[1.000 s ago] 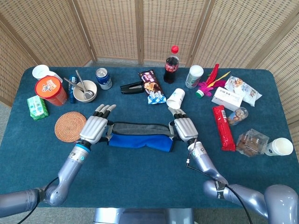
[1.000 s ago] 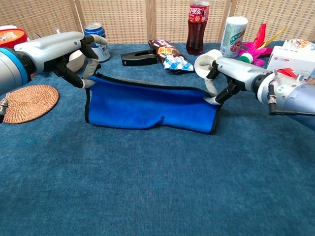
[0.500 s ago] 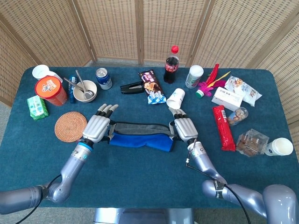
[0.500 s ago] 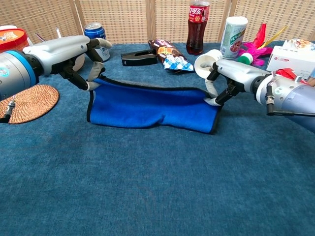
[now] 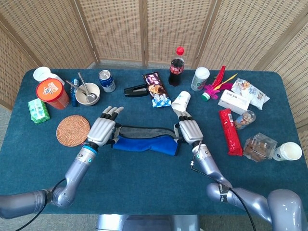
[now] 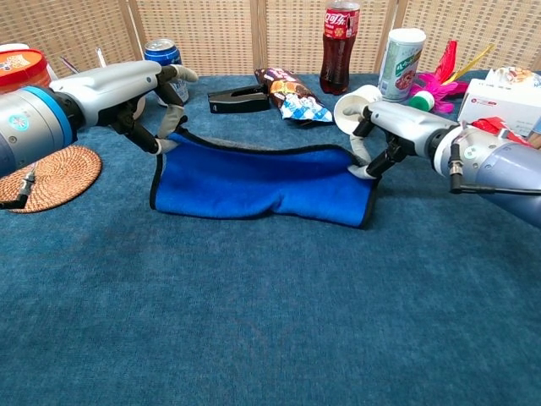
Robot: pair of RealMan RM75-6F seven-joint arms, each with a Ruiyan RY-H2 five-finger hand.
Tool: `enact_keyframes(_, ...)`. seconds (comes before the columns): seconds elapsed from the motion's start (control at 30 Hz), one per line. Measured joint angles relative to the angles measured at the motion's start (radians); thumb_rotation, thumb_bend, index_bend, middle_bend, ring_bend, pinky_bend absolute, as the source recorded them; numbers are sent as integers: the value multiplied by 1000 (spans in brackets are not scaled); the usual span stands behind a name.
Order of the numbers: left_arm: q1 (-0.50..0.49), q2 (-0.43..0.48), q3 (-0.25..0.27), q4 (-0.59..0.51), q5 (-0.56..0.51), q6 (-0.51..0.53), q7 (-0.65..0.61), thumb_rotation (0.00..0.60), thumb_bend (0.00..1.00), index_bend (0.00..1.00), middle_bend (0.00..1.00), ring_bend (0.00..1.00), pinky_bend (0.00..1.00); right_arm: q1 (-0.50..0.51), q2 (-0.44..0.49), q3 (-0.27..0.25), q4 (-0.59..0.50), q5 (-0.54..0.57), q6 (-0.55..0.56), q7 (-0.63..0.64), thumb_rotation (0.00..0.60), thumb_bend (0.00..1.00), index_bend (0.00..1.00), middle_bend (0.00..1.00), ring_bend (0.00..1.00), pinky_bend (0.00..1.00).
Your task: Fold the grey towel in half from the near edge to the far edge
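Observation:
The towel (image 5: 144,142) (image 6: 258,182) lies mid-table, doubled over: its blue underside faces me in the chest view and a grey strip with a dark border shows along the top in the head view. My left hand (image 5: 102,130) (image 6: 148,101) pinches the lifted edge at its left corner. At the right corner my right hand (image 5: 188,131) (image 6: 385,139) pinches the same edge. The lifted edge hangs a little above the table between the two hands.
Behind the towel lie a black clip (image 5: 134,89), a snack packet (image 5: 156,86) and a tipped paper cup (image 5: 181,101). A cola bottle (image 5: 176,66), can (image 5: 106,80), bowl (image 5: 88,94) and woven coaster (image 5: 72,130) stand left and back. Packets and cups (image 5: 291,151) crowd the right side.
Both hands have carried the lifted towel edge slightly further from me, and the blue face showing in the chest view has grown shorter.

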Motion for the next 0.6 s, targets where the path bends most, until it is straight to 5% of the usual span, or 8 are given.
enact_keyframes(0.3, -4, -12, -1, 11, -14, 11, 9, 600, 487, 646, 0, 0, 0, 10, -10, 4, 25, -7, -11, 25, 600, 388, 741, 0, 0, 0)
enact_keyframes(0.6, -5, -13, -7, 6, -20, 29, 15, 600, 490, 400, 0, 0, 0, 10, -9, 10, 35, -17, -9, 56, 600, 351, 389, 0, 0, 0)
